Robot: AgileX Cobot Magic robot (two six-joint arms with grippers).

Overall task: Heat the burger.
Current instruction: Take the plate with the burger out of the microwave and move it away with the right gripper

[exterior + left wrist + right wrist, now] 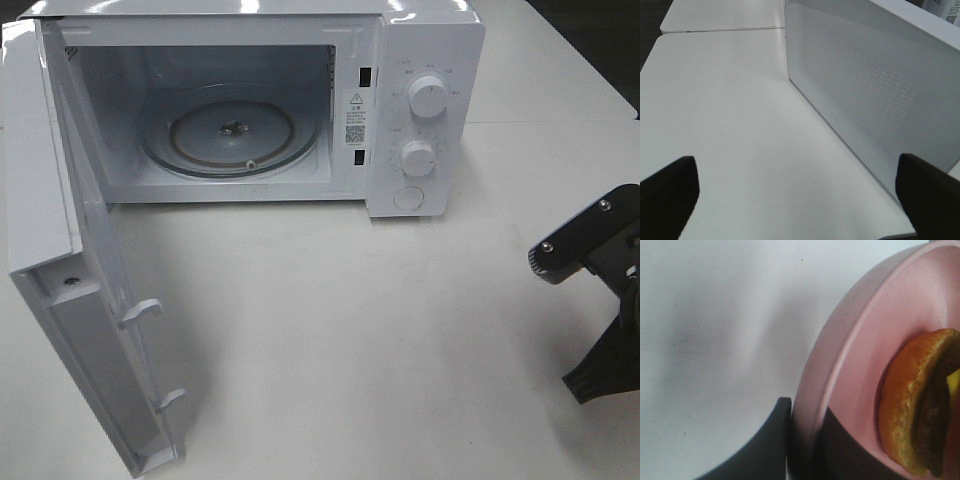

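My right tool (pixel 802 440) is clamped on the rim of the pink plate (pixel 850 340); the burger (pixel 920 405) sits on that plate, just beyond its fingers. My left tool (pixel 800 192) gapes wide beside the open microwave door (pixel 875 95) on the tabletop (pixel 730 125).

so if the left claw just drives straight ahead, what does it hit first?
Likely the open microwave door: its perforated panel slants across the path ahead of the open left claw. Bare table lies before it; depth is unclear.
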